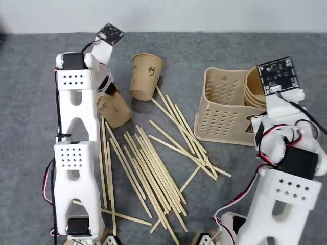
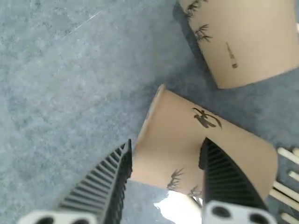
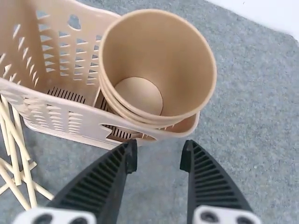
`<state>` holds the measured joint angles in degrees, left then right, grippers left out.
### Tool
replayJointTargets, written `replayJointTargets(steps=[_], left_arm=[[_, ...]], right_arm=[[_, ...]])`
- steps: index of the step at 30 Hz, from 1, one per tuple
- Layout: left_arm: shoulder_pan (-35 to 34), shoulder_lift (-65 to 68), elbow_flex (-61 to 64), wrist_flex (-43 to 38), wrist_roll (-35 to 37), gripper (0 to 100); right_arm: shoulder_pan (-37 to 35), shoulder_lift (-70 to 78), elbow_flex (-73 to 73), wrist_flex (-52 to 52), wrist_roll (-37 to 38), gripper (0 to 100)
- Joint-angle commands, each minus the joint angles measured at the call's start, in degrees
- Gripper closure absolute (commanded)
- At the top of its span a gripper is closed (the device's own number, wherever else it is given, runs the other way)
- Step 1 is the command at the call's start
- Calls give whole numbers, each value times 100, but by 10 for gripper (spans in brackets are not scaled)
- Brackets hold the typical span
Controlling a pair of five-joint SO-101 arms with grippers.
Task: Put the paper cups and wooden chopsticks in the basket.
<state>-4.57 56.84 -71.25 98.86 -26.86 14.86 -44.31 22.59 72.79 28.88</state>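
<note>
Beneath your left pincer (image 2: 166,144), which is released with its jaws spread, a cup (image 2: 175,126) lies on its side on the counter (image 2: 60,70). One jaw is at the cup's rim edge and the other is over its body, and you cannot tell whether either touches it. A second cup (image 2: 243,42) lies just beyond the pincer, apart from the first. Expect thin paper: very light, easily crushed, and likely to roll away when nudged. Take it across the wall close to the rolled rim, where it is probably stiffest, and close gently. Your right pincer (image 3: 158,149) is also released and holds nothing. Just ahead of it is the basket (image 3: 56,112), with stacked cups (image 3: 154,60) leaning in the near corner. Off to the left pincer's side, the chopsticks (image 1: 153,163) lie scattered and crossed on the counter. They look stiff, thin and light and lie flat, so they should be awkward to pinch. Try one near its middle, where it would hang level, and pick one lying clear of its neighbours.
</note>
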Motion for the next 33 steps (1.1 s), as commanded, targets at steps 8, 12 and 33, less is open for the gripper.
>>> replayJointTargets(steps=[8, 12, 33], left_arm=[[510, -2418, 3134, 176, -440, 772], [791, -3200, 4259, 176, -589, 772], [905, -3780, 4734, 149, -923, 958]], right_arm=[[40, -154, -35, -110, 0, 825], [40, -163, -35, -84, 0, 825], [31, -163, -44, -57, -35, 826]])
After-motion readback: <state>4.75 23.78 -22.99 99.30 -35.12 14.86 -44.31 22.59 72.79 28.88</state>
